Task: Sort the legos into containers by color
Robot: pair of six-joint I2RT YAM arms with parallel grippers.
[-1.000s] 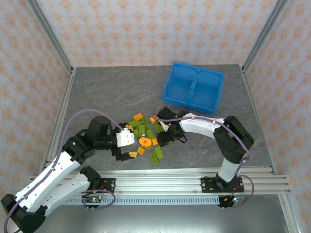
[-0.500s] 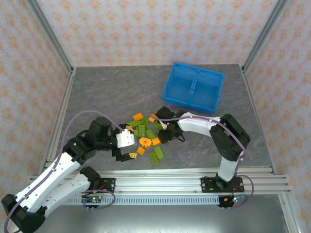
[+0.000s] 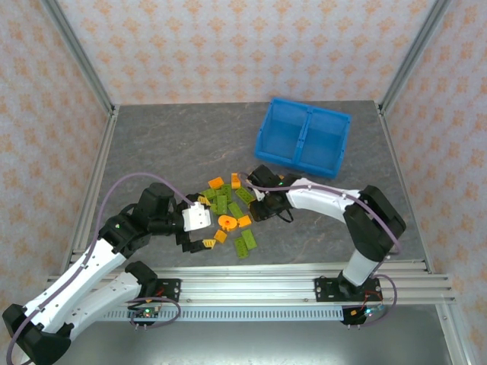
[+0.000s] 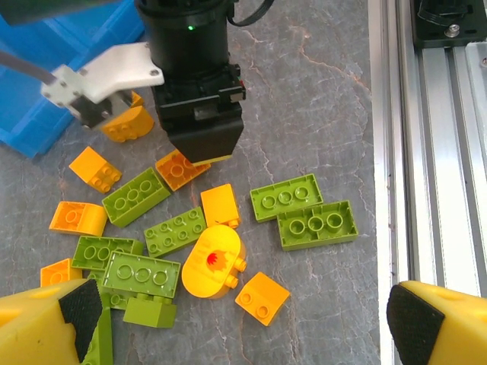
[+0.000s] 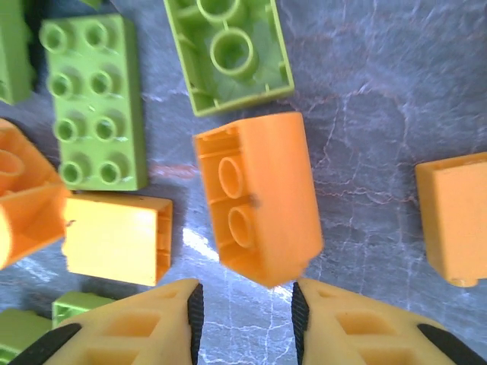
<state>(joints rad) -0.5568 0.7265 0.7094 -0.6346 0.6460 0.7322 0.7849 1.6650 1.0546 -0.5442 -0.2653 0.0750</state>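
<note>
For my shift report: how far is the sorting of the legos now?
Done: nothing; both compartments of the blue bin look empty. In hand: the right tool flanks an orange brick. Left: the whole pile of legos lies on the table.

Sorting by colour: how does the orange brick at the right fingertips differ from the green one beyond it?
The orange brick is tipped on its side; the green brick lies upside down. The orange brick's end reaches into the right gripper; the green brick lies clear. Both show hollow undersides.
</note>
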